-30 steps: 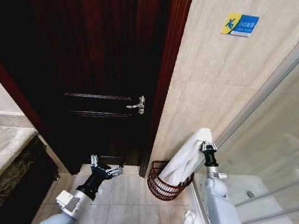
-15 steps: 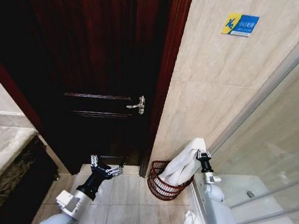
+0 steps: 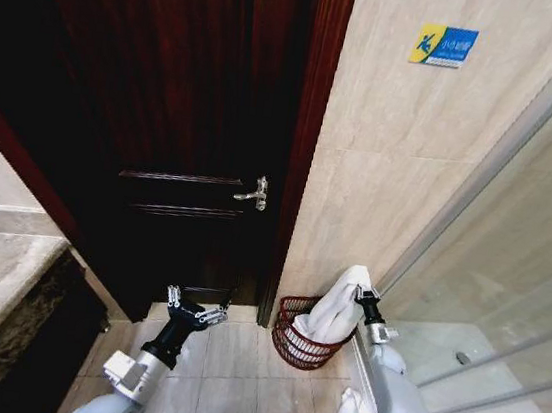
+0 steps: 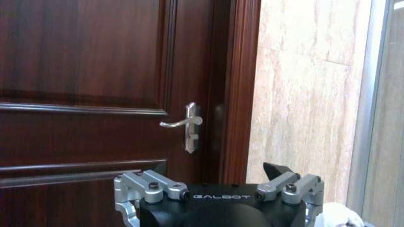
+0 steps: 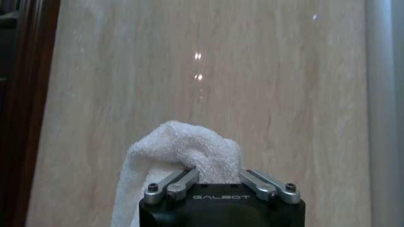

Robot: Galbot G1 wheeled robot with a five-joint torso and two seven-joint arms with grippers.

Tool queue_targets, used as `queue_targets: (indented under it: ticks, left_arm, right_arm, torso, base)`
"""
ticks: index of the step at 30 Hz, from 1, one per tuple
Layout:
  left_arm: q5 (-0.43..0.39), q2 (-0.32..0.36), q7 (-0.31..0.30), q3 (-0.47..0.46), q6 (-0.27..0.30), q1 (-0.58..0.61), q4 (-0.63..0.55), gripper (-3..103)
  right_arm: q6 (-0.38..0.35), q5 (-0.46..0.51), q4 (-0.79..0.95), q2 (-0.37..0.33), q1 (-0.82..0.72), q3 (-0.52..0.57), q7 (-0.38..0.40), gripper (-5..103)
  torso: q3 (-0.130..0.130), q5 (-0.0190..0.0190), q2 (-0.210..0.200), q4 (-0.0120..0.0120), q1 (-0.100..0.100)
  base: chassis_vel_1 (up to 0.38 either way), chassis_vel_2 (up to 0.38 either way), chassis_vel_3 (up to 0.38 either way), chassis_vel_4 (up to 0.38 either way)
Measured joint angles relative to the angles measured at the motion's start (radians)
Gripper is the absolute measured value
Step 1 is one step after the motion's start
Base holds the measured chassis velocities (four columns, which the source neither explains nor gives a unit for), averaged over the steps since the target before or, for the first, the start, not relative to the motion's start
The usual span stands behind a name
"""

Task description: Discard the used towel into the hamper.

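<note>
My right gripper clamps the white towel drooping into the hamper; my wrist view shows only the towel's bunched top against tile.

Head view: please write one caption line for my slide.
Right gripper lowers a white towel into the hamper beside the door.

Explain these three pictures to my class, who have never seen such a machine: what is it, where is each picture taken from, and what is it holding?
This is a wheeled robot with two arms. The wide picture comes from a camera on its head, looking down at a bathroom floor; the other two come from cameras on its wrists. The right gripper is shut on a white towel, whose lower end hangs into the hamper, a dark wire basket against the tiled wall. The left gripper hangs open and empty, facing the wooden door and its handle.
</note>
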Motion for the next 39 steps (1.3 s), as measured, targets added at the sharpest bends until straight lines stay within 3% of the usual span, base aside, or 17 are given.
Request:
queue_targets:
  ticks: [14,27,33,35,39]
  left_arm:
    - [0.0,0.0,0.0,0.0,0.0,0.0,0.0,100]
    - [0.0,0.0,0.0,0.0,0.0,0.0,0.0,100]
    - [0.0,0.0,0.0,0.0,0.0,0.0,0.0,100]
    - [0.0,0.0,0.0,0.0,0.0,0.0,0.0,100]
    - [0.0,0.0,0.0,0.0,0.0,0.0,0.0,100]
  right_arm:
    - [-0.001,-0.017,-0.25,0.037,0.077,0.008,-0.091,8]
    - [-0.01,-0.108,-0.3,0.073,0.07,0.009,-0.027,8]
    - [-0.081,-0.165,-0.286,0.075,0.021,0.01,0.015,8]
    - [-0.145,-0.172,-0.281,0.069,-0.003,0.009,0.01,8]
    - [-0.17,-0.156,-0.287,0.064,-0.012,0.008,-0.007,8]
  torso:
    - [0.0,0.0,0.0,0.0001,0.0]
    - [0.0,0.0,0.0,0.0002,0.0]
    - [0.0,0.0002,0.0,-0.0001,0.0]
    - [0.0,0.0,0.0,0.0,0.0]
    - [0.0,-0.0002,0.0,-0.0001,0.0]
  base:
    - [0.0,0.0,0.0,0.0]
    - [0.0,0.0,0.0,0.0]
    - [0.0,0.0,0.0,0.0]
    - [0.0,0.0,0.0,0.0]
    - [0.0,0.0,0.0,0.0]
